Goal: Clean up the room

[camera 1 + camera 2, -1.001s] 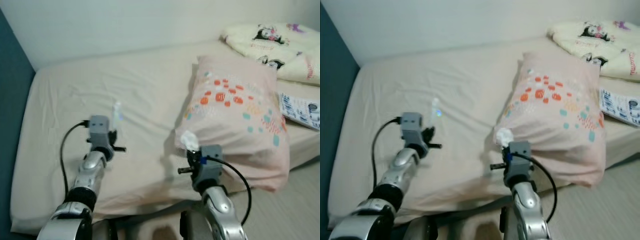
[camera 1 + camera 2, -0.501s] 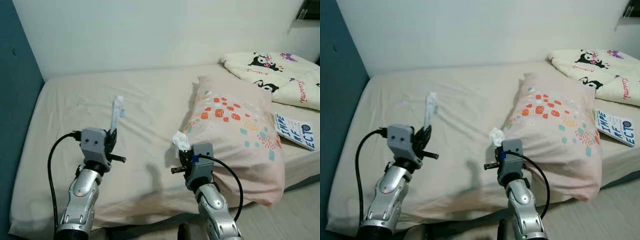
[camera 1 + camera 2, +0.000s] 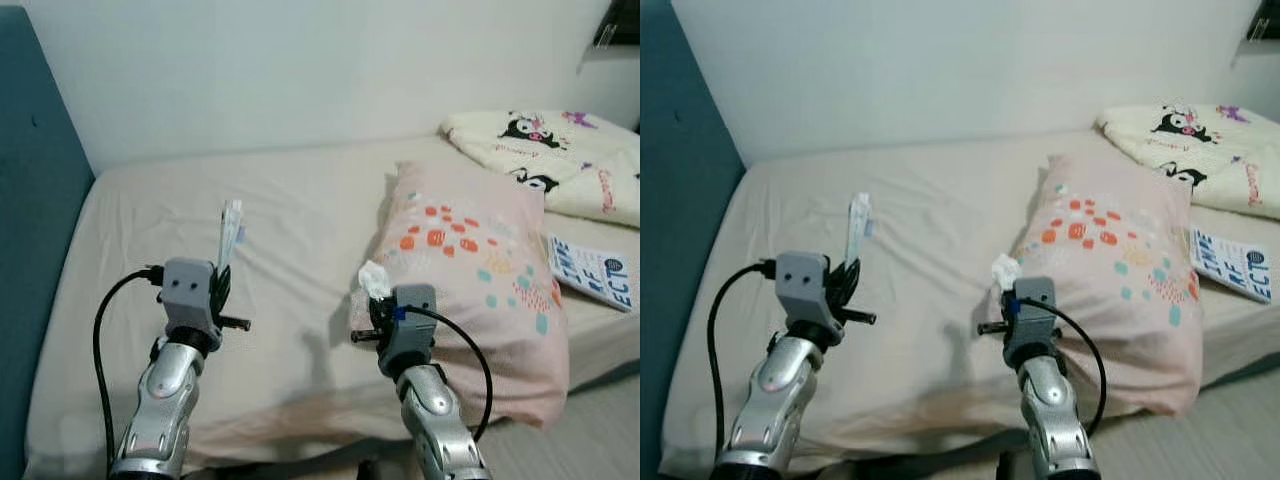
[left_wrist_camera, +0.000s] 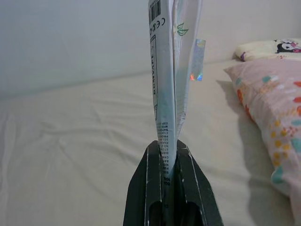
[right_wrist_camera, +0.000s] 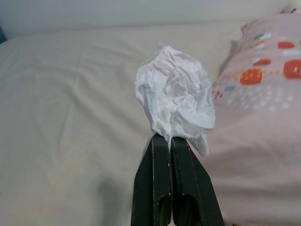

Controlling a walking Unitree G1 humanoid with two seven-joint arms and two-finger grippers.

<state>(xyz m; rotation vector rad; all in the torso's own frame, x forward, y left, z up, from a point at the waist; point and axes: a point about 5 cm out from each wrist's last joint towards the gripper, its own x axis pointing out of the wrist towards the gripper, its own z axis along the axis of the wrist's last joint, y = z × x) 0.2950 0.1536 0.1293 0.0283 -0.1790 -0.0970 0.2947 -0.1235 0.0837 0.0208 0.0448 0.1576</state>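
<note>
Left wrist view: flat printed wrapper (image 4: pixel 164 94) pinched edge-on between the two black fingers (image 4: pixel 150 188) of the left claw (image 4: pixel 168 155), closed hard on its lower end, so that the packet stood straight up with barcode and small print facing sideways. Gripped low, probably because a thin, limp packet is easiest taken by one edge. Right wrist view: crumpled white tissue (image 5: pixel 176 101) clamped at its base by the right claw (image 5: pixel 170 141), fingers pressed together with almost no gap, the wad bulging free above the tips. Held that way, at a guess, because soft paper squashes down to nothing and needs a full squeeze.

From the head camera: both arms raised side by side over the near edge of the bed (image 3: pixel 300 200), left claw (image 3: pixel 222 262) with the wrapper (image 3: pixel 230 225) up, right claw (image 3: pixel 378 300) with the tissue (image 3: pixel 374 279) just in front of the patterned pink pillow (image 3: pixel 480 260). Both bits of litter lifted clear of the sheet, touching nothing else. Further right, a cartoon-print blanket (image 3: pixel 560 155) by the wall and a book (image 3: pixel 595 275) lying beside the pillow, both untouched.

Judged stage: rubbish collected, one piece per claw, not yet carried to a bin. Risk: the wrapper slipping from so narrow a hold.
</note>
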